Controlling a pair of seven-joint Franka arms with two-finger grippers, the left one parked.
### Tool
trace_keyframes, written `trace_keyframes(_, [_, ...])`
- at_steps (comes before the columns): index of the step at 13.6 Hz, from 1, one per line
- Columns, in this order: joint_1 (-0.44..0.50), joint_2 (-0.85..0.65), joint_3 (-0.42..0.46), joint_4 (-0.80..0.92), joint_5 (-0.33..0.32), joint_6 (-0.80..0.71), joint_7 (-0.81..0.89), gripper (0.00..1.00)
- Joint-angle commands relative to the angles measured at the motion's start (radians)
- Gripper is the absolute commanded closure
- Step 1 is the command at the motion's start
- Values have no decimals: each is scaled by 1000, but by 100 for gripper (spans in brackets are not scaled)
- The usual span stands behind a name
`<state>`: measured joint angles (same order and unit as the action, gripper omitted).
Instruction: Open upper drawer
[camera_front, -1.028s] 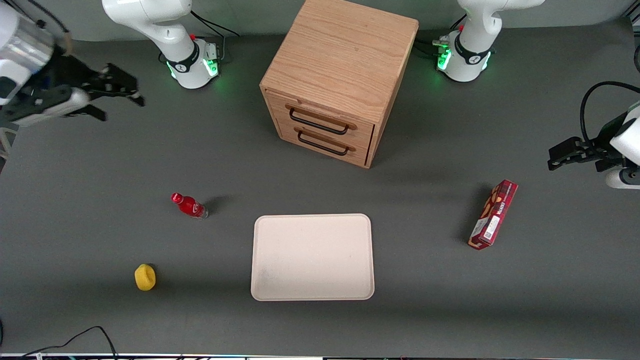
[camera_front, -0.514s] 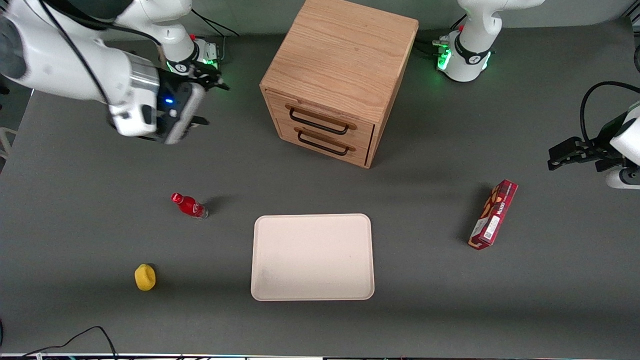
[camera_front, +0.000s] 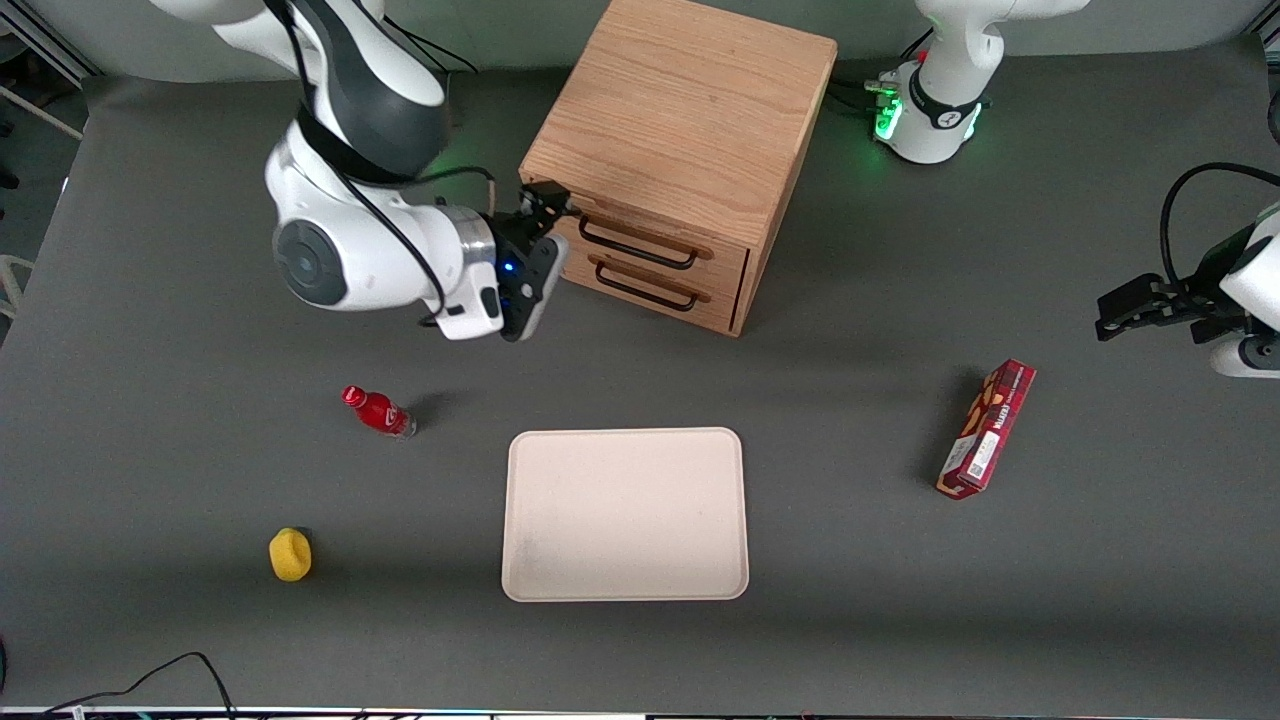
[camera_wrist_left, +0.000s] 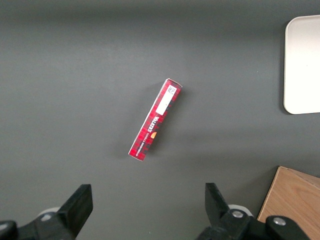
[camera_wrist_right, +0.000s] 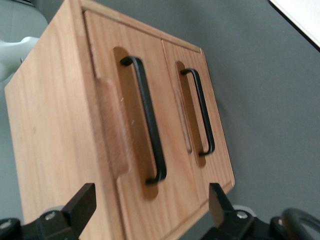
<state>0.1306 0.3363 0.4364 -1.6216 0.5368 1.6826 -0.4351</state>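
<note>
The oak cabinet (camera_front: 680, 110) stands at the back middle of the table with two alike drawers, both closed. The upper drawer (camera_front: 728, 258) has a wide black bar handle (camera_front: 636, 247); the lower twin's handle (camera_front: 648, 290) is just beneath it. My right gripper (camera_front: 545, 212) hovers at the cabinet's front corner toward the working arm's end, level with the upper drawer and touching nothing. In the right wrist view the upper drawer (camera_wrist_right: 102, 55) and its handle (camera_wrist_right: 149, 120) lie just ahead of the gripper (camera_wrist_right: 152, 205), whose fingers (camera_wrist_right: 85, 202) are spread wide and empty.
A white tray (camera_front: 625, 514) lies nearer the front camera than the cabinet. A red bottle (camera_front: 378, 411) and a yellow object (camera_front: 290, 554) sit toward the working arm's end. A red box (camera_front: 986, 428) lies toward the parked arm's end and also shows in the left wrist view (camera_wrist_left: 155, 120).
My right arm has swung in from the working arm's end of the table to the cabinet's front corner. The drawers and other objects have not moved.
</note>
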Motion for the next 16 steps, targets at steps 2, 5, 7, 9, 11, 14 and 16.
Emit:
trace_keyframes(2, [23, 94, 36, 43, -23, 96, 73, 0])
trace_keyframes(5, [26, 145, 97, 42, -107, 151, 119, 0])
trace_keyframes(7, [35, 151, 104, 35, -110, 157, 134, 0])
trace_keyframes(9, [46, 153, 102, 31, -110, 161, 138, 0])
trace_keyframes(11, [47, 155, 104, 28, -110, 174, 144, 0])
trace_keyframes(14, [61, 170, 105, 28, -133, 195, 145, 0])
trace_keyframes(16, [63, 190, 105, 29, -143, 219, 157, 0])
